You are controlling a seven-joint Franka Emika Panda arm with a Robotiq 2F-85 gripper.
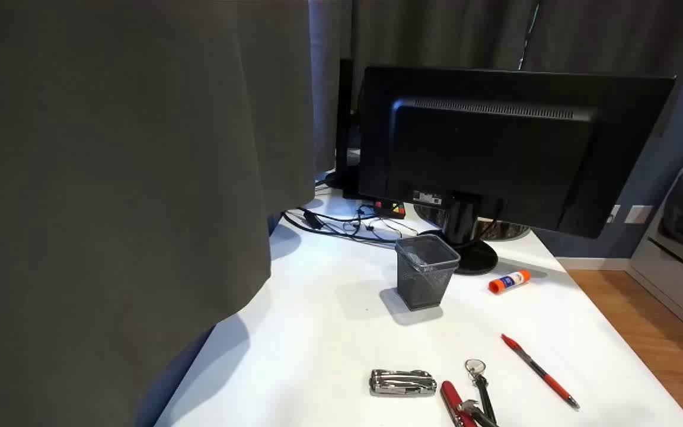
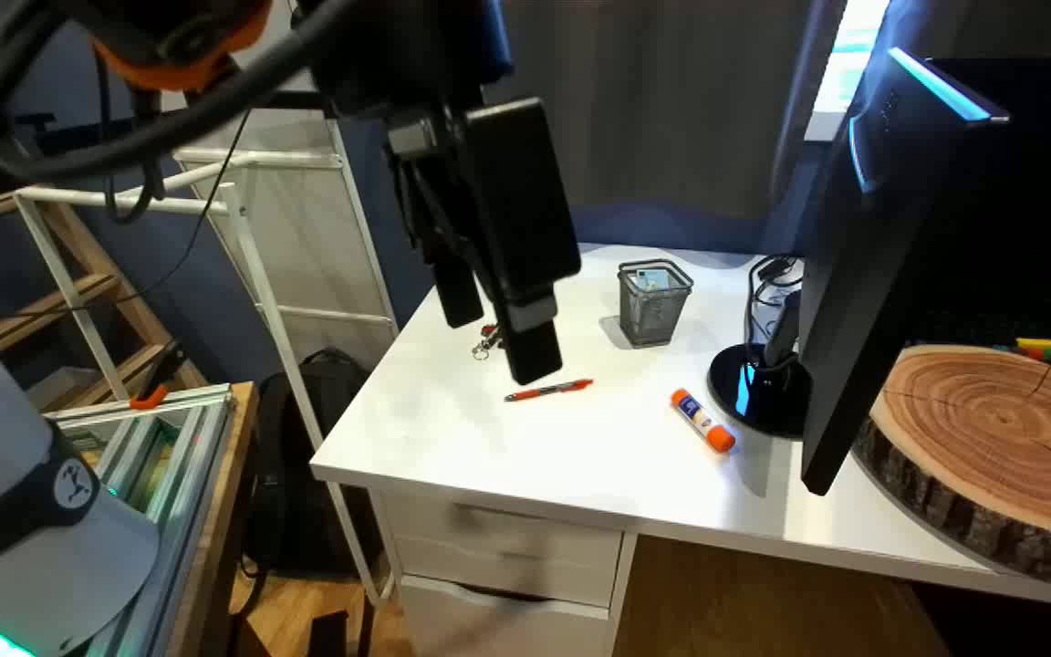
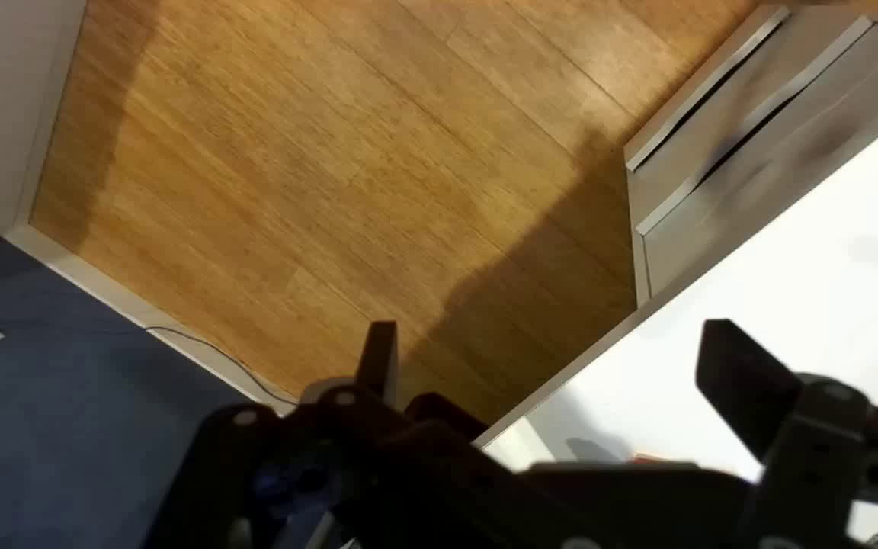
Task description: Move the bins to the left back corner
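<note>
The bin is a small dark grey mesh cup, squarish and tapered. It stands upright on the white desk in both exterior views (image 1: 424,281) (image 2: 651,315), in front of the monitor's stand. Something pale shows inside it. Only one bin is visible, and it is out of the wrist view. My gripper (image 2: 496,333) is raised above the desk in an exterior view, apart from the bin. In the wrist view the gripper (image 3: 549,335) has its fingers wide apart with nothing between them, over the desk edge and the wooden floor.
The white desk (image 2: 489,438) also holds a glue stick (image 1: 508,281), a red pen (image 1: 540,370), a silver multitool (image 1: 402,382) and a red pocketknife (image 1: 455,403). A large monitor (image 1: 495,142), cables (image 1: 347,228) and a wood slab (image 2: 1000,429) lie beyond. A dark curtain (image 1: 110,178) hangs alongside.
</note>
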